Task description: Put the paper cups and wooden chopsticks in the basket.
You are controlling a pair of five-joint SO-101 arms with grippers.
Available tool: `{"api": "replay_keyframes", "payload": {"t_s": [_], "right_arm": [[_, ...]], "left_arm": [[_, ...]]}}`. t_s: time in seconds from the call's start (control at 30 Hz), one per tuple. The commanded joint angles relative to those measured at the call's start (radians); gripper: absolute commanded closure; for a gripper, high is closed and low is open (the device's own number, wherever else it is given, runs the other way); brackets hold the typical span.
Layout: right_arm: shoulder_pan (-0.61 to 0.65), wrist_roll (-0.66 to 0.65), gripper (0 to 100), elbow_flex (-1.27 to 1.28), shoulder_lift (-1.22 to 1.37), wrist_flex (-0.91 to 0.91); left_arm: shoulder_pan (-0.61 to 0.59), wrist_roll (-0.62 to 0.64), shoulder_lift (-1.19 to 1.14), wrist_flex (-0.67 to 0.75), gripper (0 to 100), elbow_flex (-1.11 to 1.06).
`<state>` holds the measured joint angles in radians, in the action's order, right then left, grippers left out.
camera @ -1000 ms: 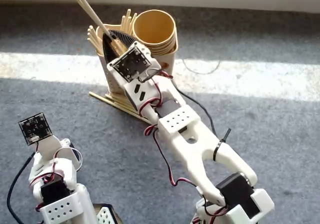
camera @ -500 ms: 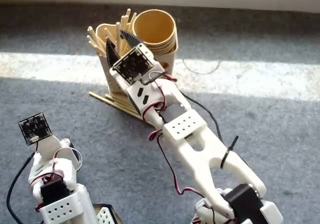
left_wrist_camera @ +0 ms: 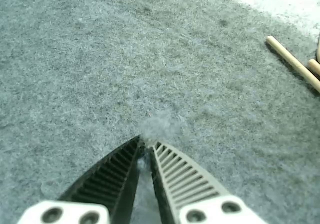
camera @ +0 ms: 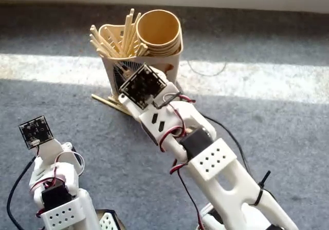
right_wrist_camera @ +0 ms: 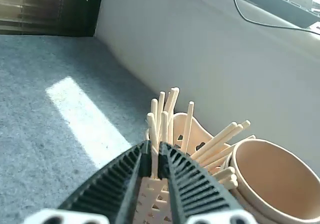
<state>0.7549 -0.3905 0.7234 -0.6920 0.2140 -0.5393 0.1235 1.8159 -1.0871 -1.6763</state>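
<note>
Okay, right gripper [right_wrist_camera: 156,146] sits close up to the near wall of the basket [camera: 172,61], jaws drawn almost together. A pale stick shows in the slit, and I can't tell whether it's nipped or just standing behind. The basket's toward the far edge of the carpet [camera: 277,122], with the paper cups [camera: 158,27] stacked inside and a fan of standing chopsticks [camera: 115,40] beside them. Not finished, I'd say: loose chopsticks [camera: 107,101] lie flat on the carpet, just beside the foot of the basket on its near side. Left gripper [left_wrist_camera: 146,146] hangs over bare carpet near the near edge, all but closed, nothing in it.

Risks now. That basket looks light and top-heavy; if my arm nudges it going for the loose ones, it could tip and spill the lot. They're flat on pile, tucked by the base, so a pinch may slide off. And if a stick is caught in the jaws, backing away drags it out.
</note>
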Motion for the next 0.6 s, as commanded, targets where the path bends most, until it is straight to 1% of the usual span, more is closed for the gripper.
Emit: {"api": "replay_keyframes", "payload": {"t_s": [0.0,0.17,0.27,0.5,0.57], "right_arm": [[0.012,-0.002,96.4,0.013,-0.099,0.076],[0.012,-0.002,96.4,0.062,-0.177,0.217],[0.004,-0.002,96.4,0.108,-0.188,0.263],[-0.094,-0.008,96.4,0.262,-0.186,0.274],[-0.13,-0.011,96.4,0.288,-0.186,0.331]], "left_arm": [[-0.018,-0.011,0.008,-0.002,99,-0.019],[-0.018,-0.011,0.008,-0.002,99,-0.019],[-0.018,-0.011,0.008,-0.002,99,-0.019],[-0.018,-0.011,0.008,-0.002,99,-0.019],[-0.018,-0.011,0.008,-0.002,99,-0.019]]}}
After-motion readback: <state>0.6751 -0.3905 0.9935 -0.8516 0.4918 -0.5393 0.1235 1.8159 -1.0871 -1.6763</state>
